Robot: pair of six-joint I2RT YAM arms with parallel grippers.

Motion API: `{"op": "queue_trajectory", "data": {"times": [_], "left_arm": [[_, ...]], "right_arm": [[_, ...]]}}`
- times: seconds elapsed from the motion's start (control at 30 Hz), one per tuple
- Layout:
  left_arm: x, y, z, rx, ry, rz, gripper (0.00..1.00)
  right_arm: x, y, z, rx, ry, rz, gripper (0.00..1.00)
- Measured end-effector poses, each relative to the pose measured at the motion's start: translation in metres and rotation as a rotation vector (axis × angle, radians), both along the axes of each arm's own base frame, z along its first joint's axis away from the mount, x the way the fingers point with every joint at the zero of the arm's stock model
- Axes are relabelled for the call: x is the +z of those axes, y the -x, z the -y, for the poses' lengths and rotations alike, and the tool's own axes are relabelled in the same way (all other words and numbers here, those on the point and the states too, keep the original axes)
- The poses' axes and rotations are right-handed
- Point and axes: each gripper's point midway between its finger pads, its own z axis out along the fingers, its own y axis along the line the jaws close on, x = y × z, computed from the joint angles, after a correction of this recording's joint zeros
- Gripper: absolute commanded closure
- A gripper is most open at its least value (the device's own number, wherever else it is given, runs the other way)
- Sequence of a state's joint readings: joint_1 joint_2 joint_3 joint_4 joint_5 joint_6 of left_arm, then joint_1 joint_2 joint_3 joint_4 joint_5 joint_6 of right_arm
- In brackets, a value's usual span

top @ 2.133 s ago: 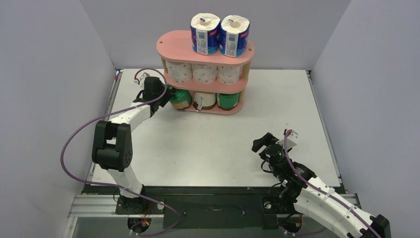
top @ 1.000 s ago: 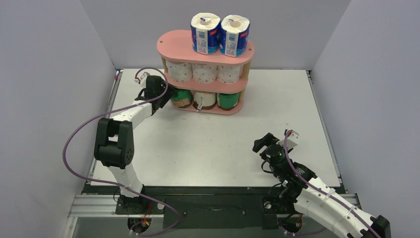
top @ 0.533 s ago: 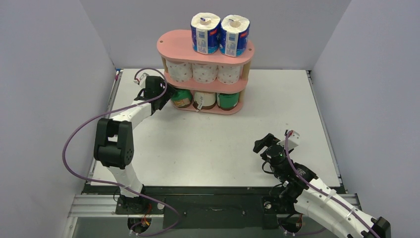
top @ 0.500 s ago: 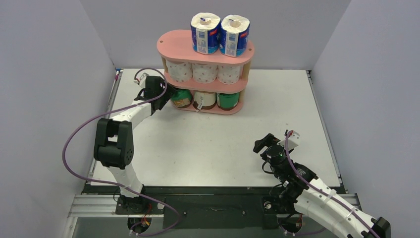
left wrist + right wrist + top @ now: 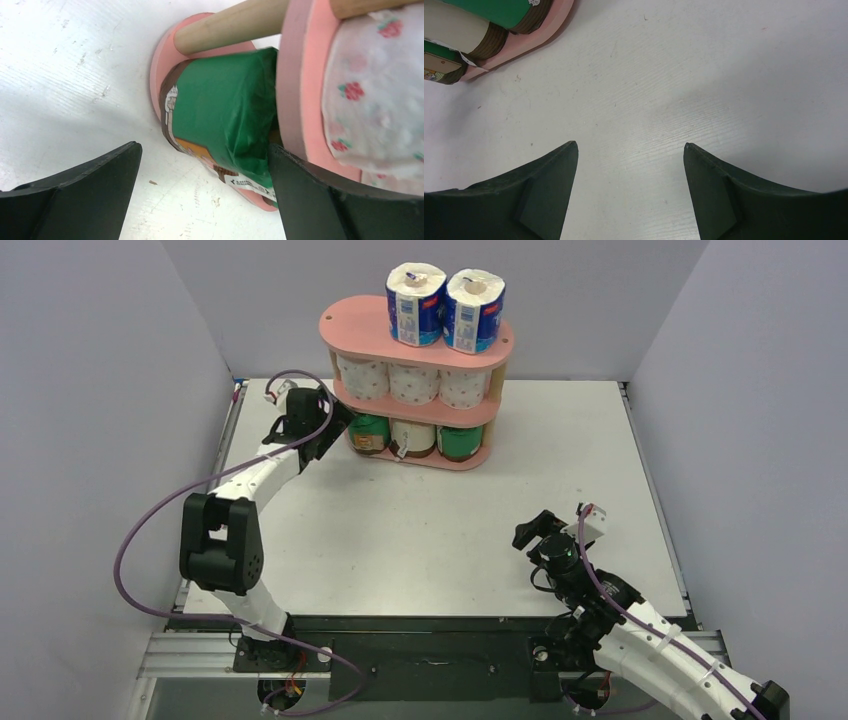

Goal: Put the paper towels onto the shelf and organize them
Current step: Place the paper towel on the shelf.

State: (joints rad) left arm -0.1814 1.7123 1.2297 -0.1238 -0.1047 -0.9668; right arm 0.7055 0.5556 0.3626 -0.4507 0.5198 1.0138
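Observation:
The pink shelf [image 5: 350,326] stands at the back of the table. Two blue-and-white paper towels [image 5: 417,305] sit on its top board, three white dotted ones [image 5: 413,384] on the middle board, and a green [image 5: 369,433], a beige [image 5: 413,437] and another green one [image 5: 460,442] on the bottom board. My left gripper [image 5: 336,424] is at the shelf's left end. In the left wrist view it [image 5: 203,148] is open, and the left green roll [image 5: 220,110] rests on the bottom board just beyond the fingertips. My right gripper [image 5: 530,534] [image 5: 629,145] is open over bare table.
A wooden post [image 5: 230,25] and the middle board's edge [image 5: 300,75] are close to my left gripper's right finger. The right wrist view catches the shelf's bottom board [image 5: 549,25] at top left. Grey walls enclose the table on three sides.
My left gripper has opened wide and let go of the left green roll, which stays on the bottom board. The left arm has shifted slightly. The right arm has barely moved.

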Motion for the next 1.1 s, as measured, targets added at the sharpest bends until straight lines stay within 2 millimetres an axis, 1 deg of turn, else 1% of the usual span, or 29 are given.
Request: {"op": "queue_trajectory", "data": {"times": [0.2,0.27,0.37,0.5,0.57,0.67,0.73,0.8,0.87,0.93,1.0,1.07,1.1], "left_arm": [[0.018,0.003,0.004,-0.025,0.010,0.036,0.04],[0.029,0.004,0.007,-0.034,0.023,0.063,0.04],[0.052,0.005,0.011,-0.046,0.045,0.129,0.04],[0.073,0.024,0.011,-0.057,0.062,0.185,0.04],[0.080,0.035,0.008,-0.056,0.065,0.203,0.04],[0.085,0.055,0.000,-0.045,0.068,0.230,0.03],[0.082,0.070,-0.010,-0.025,0.066,0.249,0.03],[0.074,0.082,-0.020,-0.004,0.063,0.267,0.02],[0.056,0.095,-0.028,0.012,0.059,0.269,0.03],[0.032,0.107,-0.033,0.018,0.053,0.244,0.03],[0.012,0.114,-0.036,0.012,0.042,0.218,0.04],[0.005,0.117,-0.037,-0.004,0.023,0.212,0.04],[0.005,0.116,-0.037,-0.014,0.011,0.218,0.04]], "right_arm": [[0.000,0.000,0.000,0.000,0.000,0.000,0.27],[0.001,0.000,0.000,0.000,0.000,0.000,0.28],[0.004,0.000,0.000,0.000,-0.005,0.006,0.28],[0.006,0.002,0.001,0.000,-0.013,0.014,0.28],[0.008,0.003,0.002,-0.001,-0.018,0.018,0.28],[0.010,0.005,0.004,-0.003,-0.025,0.023,0.28],[0.009,0.007,0.005,-0.003,-0.026,0.021,0.28],[0.009,0.008,0.006,-0.003,-0.023,0.018,0.28],[0.008,0.008,0.007,-0.001,-0.017,0.016,0.28],[0.009,0.008,0.006,0.007,-0.013,0.018,0.28],[0.012,0.007,0.005,0.016,-0.022,0.033,0.28],[0.017,0.006,0.002,0.026,-0.038,0.056,0.28],[0.019,0.005,0.000,0.037,-0.048,0.070,0.28]]}}
